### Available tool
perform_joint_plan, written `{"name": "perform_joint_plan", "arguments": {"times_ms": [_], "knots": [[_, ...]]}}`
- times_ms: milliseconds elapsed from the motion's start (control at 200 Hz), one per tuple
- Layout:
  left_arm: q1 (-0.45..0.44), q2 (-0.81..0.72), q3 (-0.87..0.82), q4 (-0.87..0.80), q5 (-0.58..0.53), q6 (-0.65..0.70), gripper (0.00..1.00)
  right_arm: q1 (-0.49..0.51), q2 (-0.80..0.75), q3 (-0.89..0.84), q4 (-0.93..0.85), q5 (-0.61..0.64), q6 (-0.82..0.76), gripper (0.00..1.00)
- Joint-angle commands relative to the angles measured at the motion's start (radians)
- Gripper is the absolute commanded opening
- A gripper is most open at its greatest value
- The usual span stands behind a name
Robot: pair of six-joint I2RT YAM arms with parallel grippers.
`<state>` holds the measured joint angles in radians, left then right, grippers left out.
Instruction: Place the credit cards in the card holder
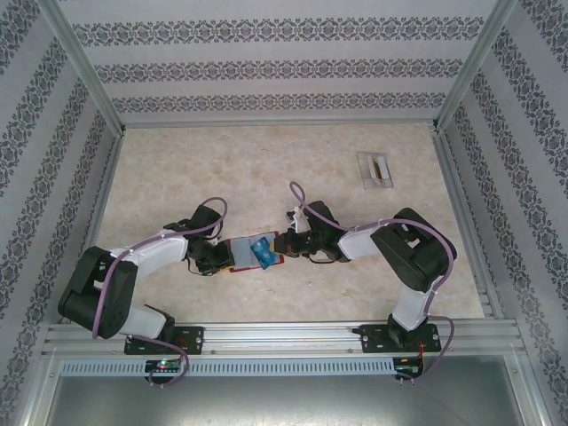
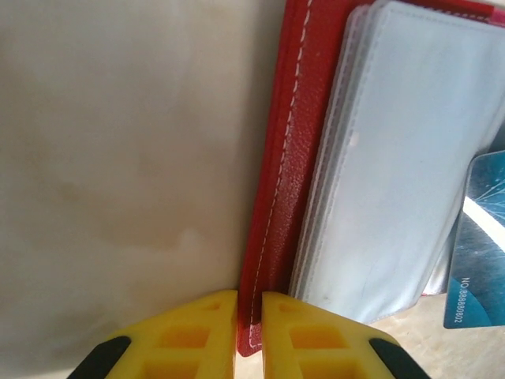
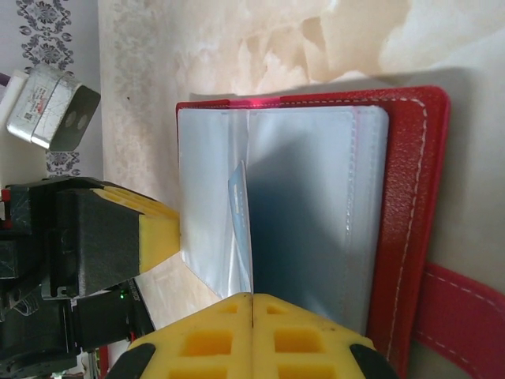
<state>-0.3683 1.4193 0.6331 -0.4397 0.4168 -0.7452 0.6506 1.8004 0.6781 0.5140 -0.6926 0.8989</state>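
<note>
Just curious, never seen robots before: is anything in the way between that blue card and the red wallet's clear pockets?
Nothing visible. The blue card, pinched in the right gripper, is right at the card holder's open clear pockets. The left gripper only clamps its red edge, off to the side.

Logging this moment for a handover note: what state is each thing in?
card holder: open on the table, clear pockets up.
blue card: tilted over the pockets, held at one end.
left gripper: shut on the card holder's red edge.
right gripper: shut on the blue card.
tray: on the table far right, something brownish inside.
</note>
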Motion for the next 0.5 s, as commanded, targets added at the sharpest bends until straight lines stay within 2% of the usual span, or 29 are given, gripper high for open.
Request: {"name": "perform_joint_plan", "arguments": {"times_ms": [0, 235, 500], "knots": [[-0.028, 0.024, 0.017, 0.002, -0.022, 0.000, 0.15, 0.007, 0.025, -0.012, 0.063, 0.021, 0.035, 0.00], [-0.037, 0.017, -0.002, 0.012, -0.031, -0.009, 0.13, 0.008, 0.113, 0.014, 0.106, 0.004, 0.088, 0.00], [-0.038, 0.025, 0.015, -0.019, -0.059, 0.023, 0.05, 0.018, 0.182, 0.059, 0.144, -0.030, 0.124, 0.00]]}}
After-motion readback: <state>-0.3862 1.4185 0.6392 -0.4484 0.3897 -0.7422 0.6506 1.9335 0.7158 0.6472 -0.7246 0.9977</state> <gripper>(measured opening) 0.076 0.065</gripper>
